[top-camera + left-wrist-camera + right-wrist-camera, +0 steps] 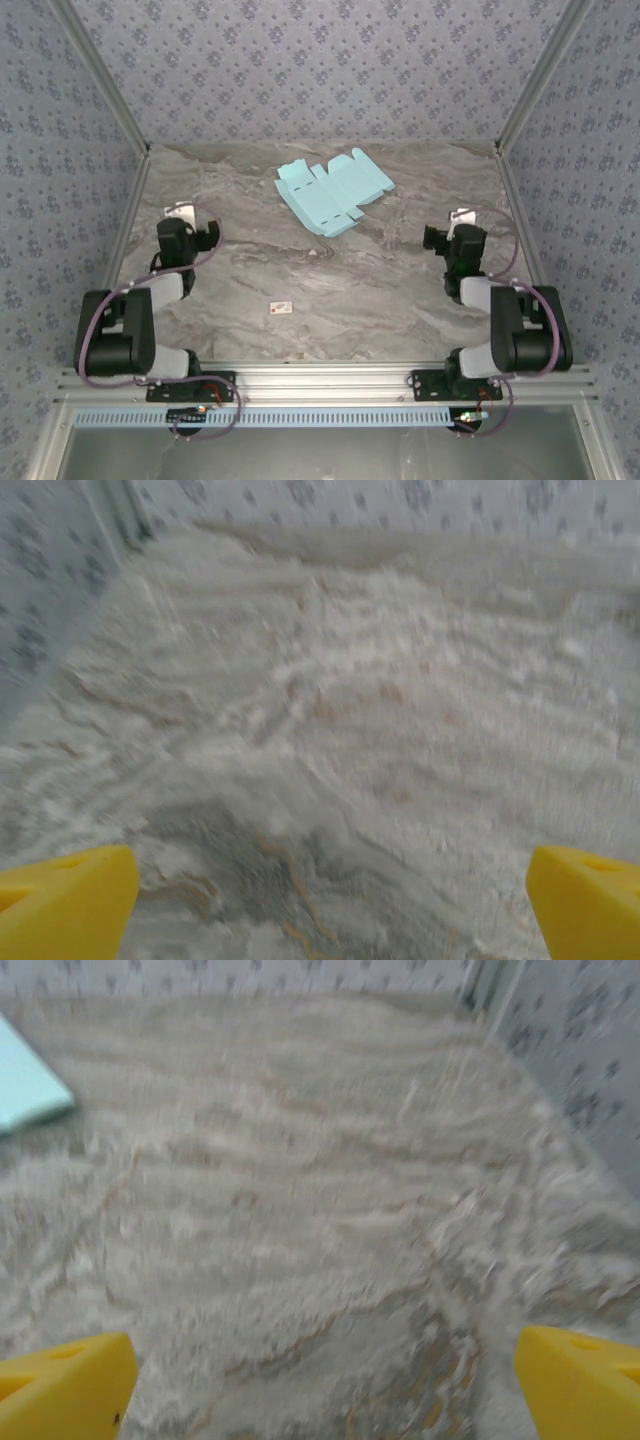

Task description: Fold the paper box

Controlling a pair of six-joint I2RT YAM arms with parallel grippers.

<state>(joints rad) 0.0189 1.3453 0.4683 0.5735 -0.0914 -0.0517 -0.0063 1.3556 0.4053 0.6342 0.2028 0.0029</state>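
Big grey marbled table (330, 290) fills the floor of the cell, with patterned wallpaper (320, 60) rising behind and to both sides. The left arm (120, 335) is folded back near its base on the near left, and the right arm (520, 335) mirrors it on the near right.

The paper box (332, 192) lies flat at the far middle of the table, an unfolded mint sheet with flaps spread, well apart from both arms. One corner of it shows at the left edge of the right wrist view (25, 1085).

The left gripper (180, 212) has its yellow fingers (70, 900) spread wide over bare table, holding nothing. The right gripper (460, 217) is just as wide and empty.

A tiny white tag (281, 308) sits near the front middle.
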